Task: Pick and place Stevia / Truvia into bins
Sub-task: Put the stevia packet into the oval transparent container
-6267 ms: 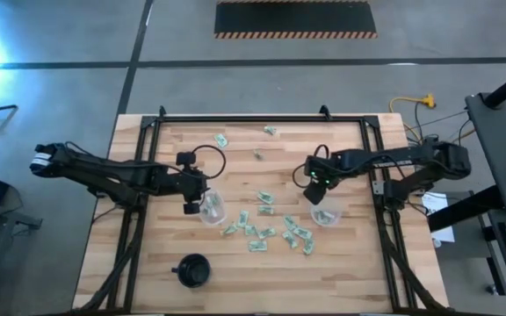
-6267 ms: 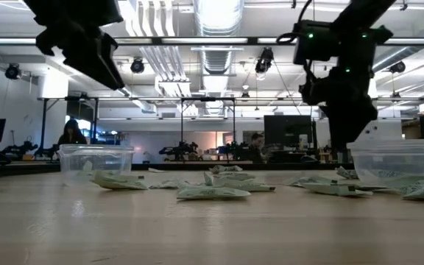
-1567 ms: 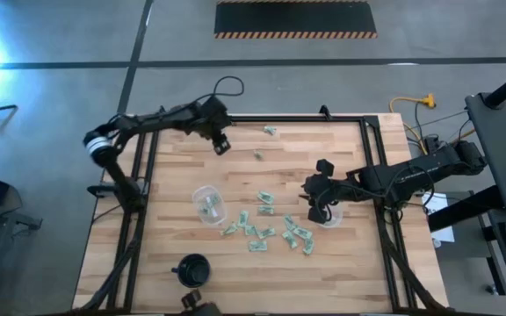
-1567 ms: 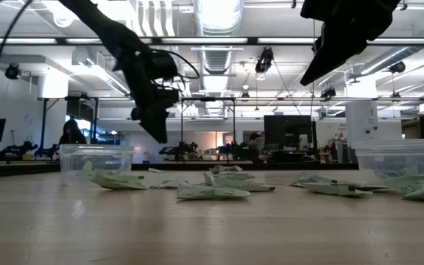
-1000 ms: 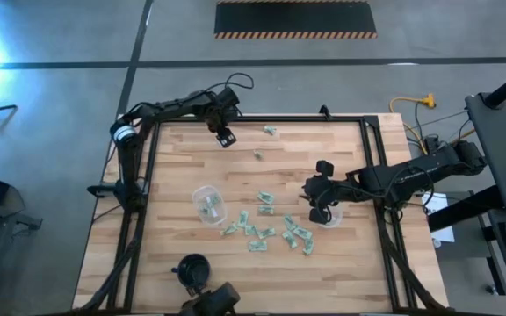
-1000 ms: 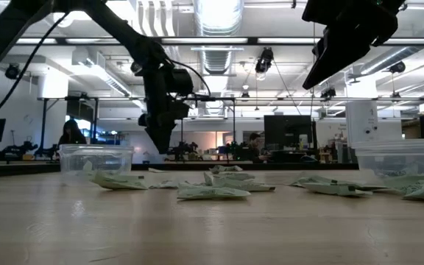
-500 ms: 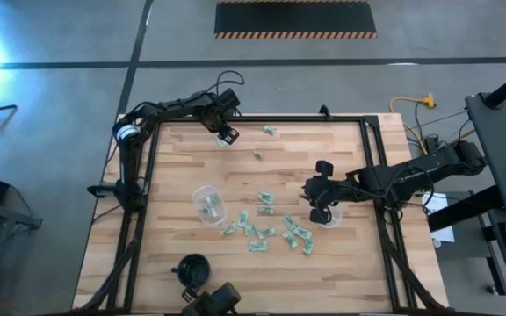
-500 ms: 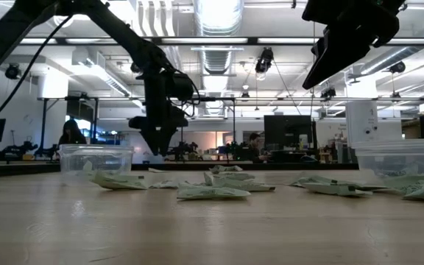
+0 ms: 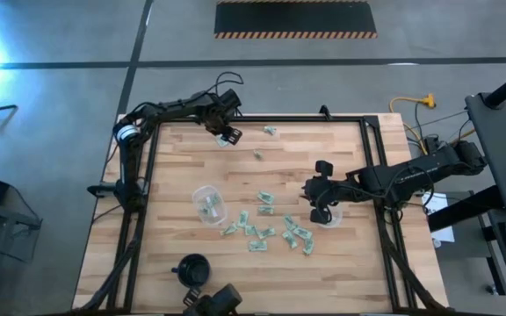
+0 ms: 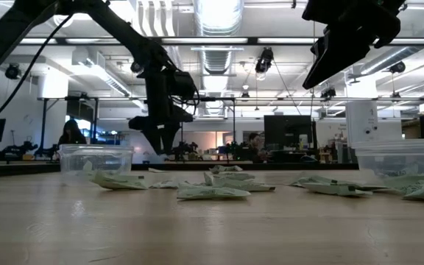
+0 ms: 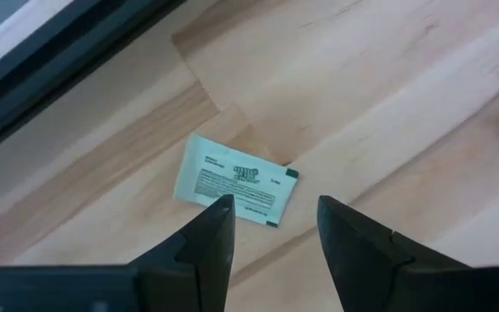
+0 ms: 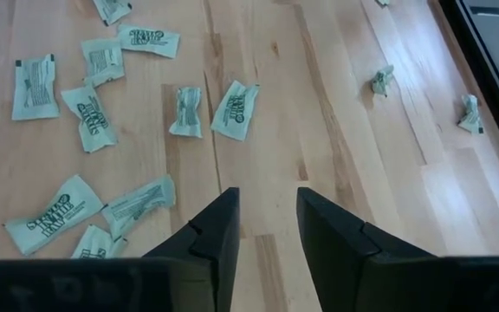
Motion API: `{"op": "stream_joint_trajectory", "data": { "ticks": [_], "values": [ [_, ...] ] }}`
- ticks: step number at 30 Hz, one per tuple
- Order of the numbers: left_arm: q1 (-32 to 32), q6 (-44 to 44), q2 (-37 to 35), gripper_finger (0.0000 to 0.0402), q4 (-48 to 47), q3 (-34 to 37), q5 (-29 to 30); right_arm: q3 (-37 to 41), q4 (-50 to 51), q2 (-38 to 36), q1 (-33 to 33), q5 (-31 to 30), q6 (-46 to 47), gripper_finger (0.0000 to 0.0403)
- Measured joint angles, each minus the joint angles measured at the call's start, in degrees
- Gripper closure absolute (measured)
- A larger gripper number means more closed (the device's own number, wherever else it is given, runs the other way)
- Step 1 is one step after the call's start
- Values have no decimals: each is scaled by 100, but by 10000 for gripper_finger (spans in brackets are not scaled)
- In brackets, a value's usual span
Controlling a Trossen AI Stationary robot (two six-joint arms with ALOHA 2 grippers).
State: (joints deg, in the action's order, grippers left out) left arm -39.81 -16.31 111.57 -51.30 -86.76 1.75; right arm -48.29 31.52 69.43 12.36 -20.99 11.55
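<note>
Pale green and white Stevia packets [image 9: 262,230] lie flat and scattered mid-table, also seen in the right wrist view [image 12: 236,110]. A single packet [image 11: 236,182] lies flat near the far left corner. My left gripper [image 11: 271,208] hangs open just above that packet, its fingertips standing over the packet's near edge without touching it. My right gripper [image 9: 319,206] hovers open, high over the right clear cup [image 9: 330,217], which holds some packets. The left clear cup [image 9: 207,202] also holds packets.
A black round cup [image 9: 193,269] stands near the table's near-left edge. Two more packets [image 9: 271,131] [image 9: 257,154] lie toward the far edge. The black table frame rail [image 11: 50,61] runs close behind the left gripper. People sit in the room beyond the table.
My left gripper has turned about its wrist and settled slightly over the lone packet at the far left corner. The right arm has risen and shifted sideways.
</note>
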Motion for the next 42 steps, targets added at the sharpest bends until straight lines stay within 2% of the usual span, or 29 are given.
{"op": "stream_joint_trajectory", "data": {
  "ticks": [9,16,29,34,42],
  "values": [
    [-2,-596,-4,253,-790,-499,-168,0,217,0,0,-2,25,307],
    [-2,-1192,-7,254,-1235,-555,-138,0,274,0,0,-2,26,315],
    [105,-2489,192,254,-935,-494,-232,0,278,-6,0,3,-454,319],
    [142,-2768,431,254,-899,-496,-361,0,306,-7,0,7,-515,322],
    [140,-2888,792,254,-733,-496,-248,120,442,-7,0,17,-510,332]
  ]
}}
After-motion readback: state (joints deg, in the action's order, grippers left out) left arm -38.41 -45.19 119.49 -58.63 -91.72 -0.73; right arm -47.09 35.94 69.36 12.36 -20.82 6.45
